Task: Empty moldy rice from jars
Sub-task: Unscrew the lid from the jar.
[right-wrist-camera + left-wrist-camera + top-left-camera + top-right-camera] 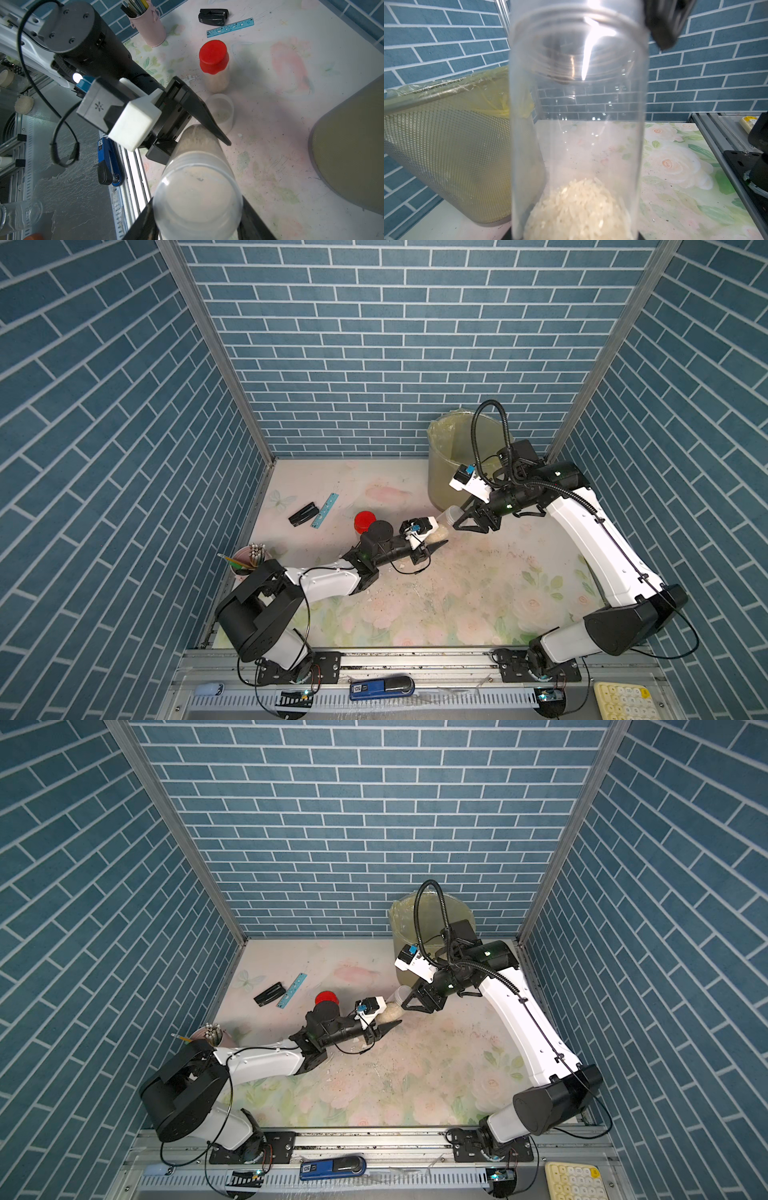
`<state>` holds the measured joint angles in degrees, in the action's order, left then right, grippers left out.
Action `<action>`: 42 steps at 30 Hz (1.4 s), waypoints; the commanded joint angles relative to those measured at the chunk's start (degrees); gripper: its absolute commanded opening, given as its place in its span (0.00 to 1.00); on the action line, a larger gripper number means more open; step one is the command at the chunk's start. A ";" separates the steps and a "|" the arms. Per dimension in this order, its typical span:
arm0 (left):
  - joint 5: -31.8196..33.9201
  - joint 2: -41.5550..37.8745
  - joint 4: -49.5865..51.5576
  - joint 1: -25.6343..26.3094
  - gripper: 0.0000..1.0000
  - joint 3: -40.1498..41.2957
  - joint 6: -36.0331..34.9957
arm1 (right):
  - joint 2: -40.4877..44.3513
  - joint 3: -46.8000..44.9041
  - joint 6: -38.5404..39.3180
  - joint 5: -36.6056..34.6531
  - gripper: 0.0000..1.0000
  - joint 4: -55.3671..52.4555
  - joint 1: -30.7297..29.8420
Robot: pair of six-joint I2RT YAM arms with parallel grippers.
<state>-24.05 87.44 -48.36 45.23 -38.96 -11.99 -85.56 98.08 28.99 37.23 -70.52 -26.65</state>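
Grip: left gripper pinched on rice-filled base of clear jar, right gripper clamped around its lid | held upright over table | moldy rice heaped at base end | red-capped jar upright nearby | bin near lid end, by back wall

Three small clear cylindrical jars: red-capped jar, short whitish jar, rice-filled jar. One translucent mesh bin with yellow bag. Well apart from the bin: one pink pencil cup, one black stapler, one blue plastic ruler.
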 commanded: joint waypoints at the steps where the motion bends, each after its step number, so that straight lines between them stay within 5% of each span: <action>1: 2.30 -0.85 2.04 -0.67 0.12 -0.83 0.23 | 1.42 -1.80 3.44 6.33 0.40 -1.49 -0.86; 23: 3.59 -1.49 0.55 -0.85 0.11 -0.80 -0.83 | 5.71 -9.34 -0.36 -1.59 0.63 3.40 -0.82; 42: 3.52 -3.50 0.20 -0.94 0.11 0.04 -0.67 | 10.30 -13.69 -3.04 -6.18 0.66 6.87 1.02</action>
<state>-20.45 85.76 -45.65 44.58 -38.96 -13.26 -77.21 84.77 26.79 31.88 -64.77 -26.39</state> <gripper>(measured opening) 0.568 0.662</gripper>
